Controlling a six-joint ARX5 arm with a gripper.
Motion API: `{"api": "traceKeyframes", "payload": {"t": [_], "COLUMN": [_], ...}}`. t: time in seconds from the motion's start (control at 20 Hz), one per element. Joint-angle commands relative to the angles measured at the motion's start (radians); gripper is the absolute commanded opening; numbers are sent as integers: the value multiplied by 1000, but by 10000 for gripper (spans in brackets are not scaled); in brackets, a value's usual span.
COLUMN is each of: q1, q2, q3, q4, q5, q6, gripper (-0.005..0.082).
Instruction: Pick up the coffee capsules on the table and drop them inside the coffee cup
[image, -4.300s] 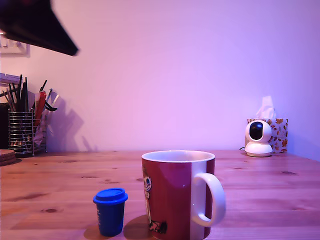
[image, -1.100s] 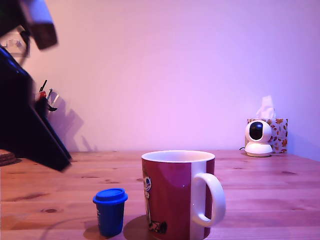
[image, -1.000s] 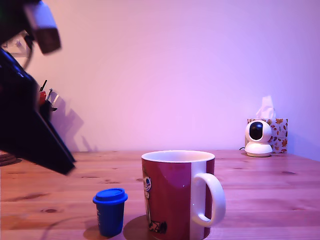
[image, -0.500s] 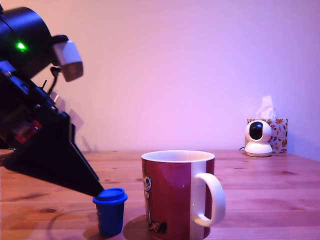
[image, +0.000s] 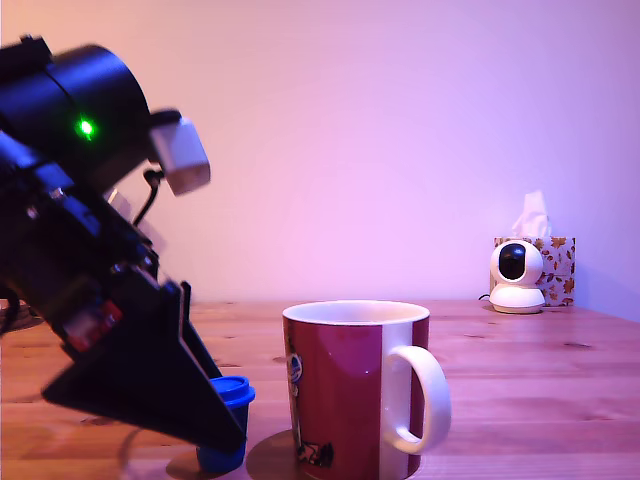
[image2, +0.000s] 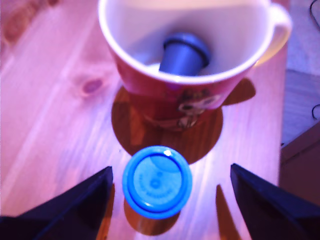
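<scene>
A blue coffee capsule (image: 232, 389) stands upright on the wooden table (image: 520, 380), just to the exterior view's left of the dark red coffee cup (image: 345, 390). My gripper (image: 226, 438) is low at the table, and its near finger hides most of the capsule there. In the wrist view the gripper (image2: 171, 173) is open, one dark finger on each side of the blue capsule (image2: 157, 182), neither touching it. The coffee cup (image2: 165, 97) sits just beyond, and a dark capsule (image2: 184, 54) lies inside on its white bottom.
A small white camera (image: 517, 271) and a patterned tissue box (image: 558, 266) stand at the back on the exterior view's right. In the wrist view the table's edge (image2: 285, 100) runs close past the cup's handle (image2: 280, 25).
The arm has come down from the exterior view's upper left to the blue capsule, and its near finger now covers the capsule. The cup and capsule have not moved.
</scene>
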Motion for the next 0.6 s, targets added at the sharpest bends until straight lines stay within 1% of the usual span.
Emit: {"api": "traceKeyframes", "payload": {"t": [0.0,0.05,0.1,0.4,0.5,0.55], "q1": [-6,-8,-8,-9,-9,-9], "q2": [11,12,13,65,71,71], "q3": [-2,-2,-2,-2,-2,-2], "q4": [27,37,48,66,71,73], "q5": [-6,-25,-32,-36,-43,-43], "q6": [-15,-24,-29,-30,-38,-41], "gripper": [684,683,672,672,671,653]}}
